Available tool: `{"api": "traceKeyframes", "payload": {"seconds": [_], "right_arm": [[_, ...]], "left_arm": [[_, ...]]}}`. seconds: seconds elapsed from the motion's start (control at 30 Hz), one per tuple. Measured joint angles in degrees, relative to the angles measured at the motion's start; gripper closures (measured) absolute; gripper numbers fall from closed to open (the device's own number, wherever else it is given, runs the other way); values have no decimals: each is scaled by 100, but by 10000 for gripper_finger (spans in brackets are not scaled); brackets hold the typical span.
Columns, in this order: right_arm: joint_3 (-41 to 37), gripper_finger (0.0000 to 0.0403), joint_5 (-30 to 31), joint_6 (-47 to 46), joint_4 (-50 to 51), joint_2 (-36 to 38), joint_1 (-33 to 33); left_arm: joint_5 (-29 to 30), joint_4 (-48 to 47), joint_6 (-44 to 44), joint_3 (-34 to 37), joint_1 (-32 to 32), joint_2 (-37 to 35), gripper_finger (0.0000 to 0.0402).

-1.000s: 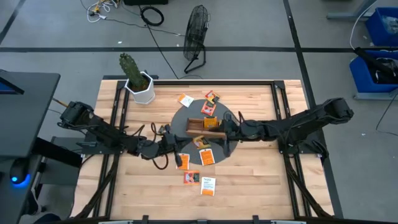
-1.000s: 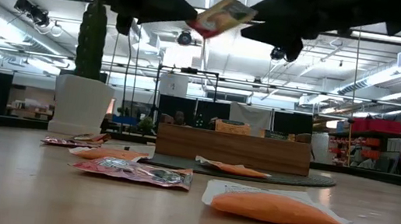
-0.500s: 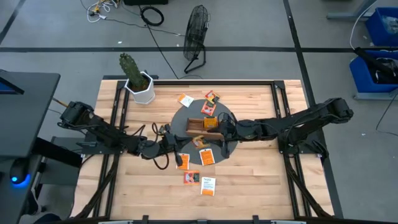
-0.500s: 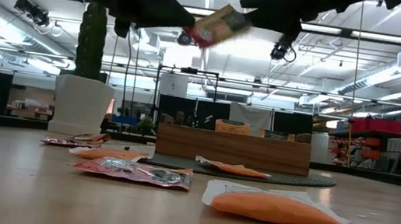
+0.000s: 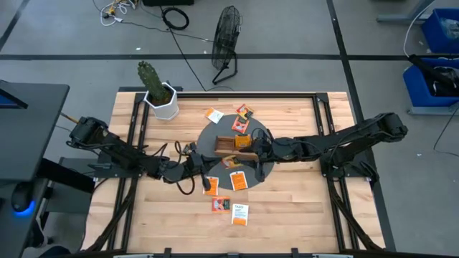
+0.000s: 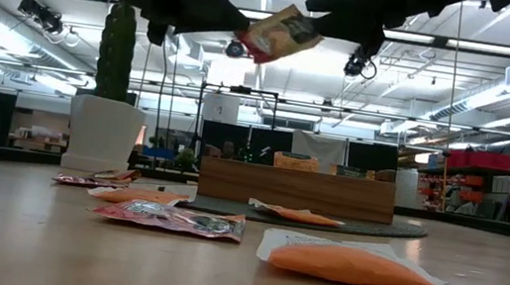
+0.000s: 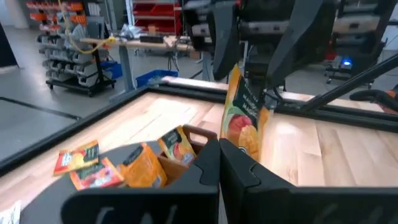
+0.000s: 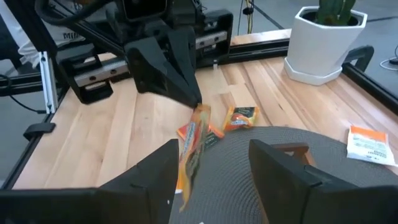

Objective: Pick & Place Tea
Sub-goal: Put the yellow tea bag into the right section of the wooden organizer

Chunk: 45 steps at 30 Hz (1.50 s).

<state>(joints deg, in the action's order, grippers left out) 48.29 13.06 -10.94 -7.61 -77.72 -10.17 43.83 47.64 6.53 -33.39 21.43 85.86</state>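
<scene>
high view, arms: two; the left gripper and right gripper meet over the round dark mat.
high view, tray: one wooden tray on the mat, with sachets inside.
high view, loose tea: about eight sachets around the tray; one white sachet lies nearest the front edge.
high view, other: one potted cactus at the table's far left corner.
low view, held sachet: one orange sachet, tilted, in the air above the tray.
left wrist view, left gripper: fingers clamped on the held sachet's lower edge.
right wrist view, right gripper: fingers spread wide, grasping nothing; held sachet edge-on between them.
</scene>
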Motion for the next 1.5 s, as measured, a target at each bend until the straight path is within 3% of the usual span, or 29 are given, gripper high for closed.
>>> {"api": "traceKeyframes", "payload": {"seconds": [0.27,0.43,0.63,0.87,1.0,1.2,1.5], "right_arm": [[-4,211,-7,-19,9,-69,8],[-4,271,-87,11,-7,-67,75],[-4,389,-458,201,12,-67,150],[16,399,-241,190,563,46,147],[425,401,-117,62,1738,216,135],[1580,402,354,-184,4292,261,166],[2388,402,379,-243,6324,-91,714]], "left_arm": [[-39,138,-127,0,0,0,401],[-101,197,-132,0,0,0,401],[-153,344,-184,0,-8,0,395],[-166,322,-461,1,3,0,364],[-157,263,-719,0,120,0,350],[-158,-376,-532,2,228,0,346],[-151,-896,147,7,347,0,347]]}}
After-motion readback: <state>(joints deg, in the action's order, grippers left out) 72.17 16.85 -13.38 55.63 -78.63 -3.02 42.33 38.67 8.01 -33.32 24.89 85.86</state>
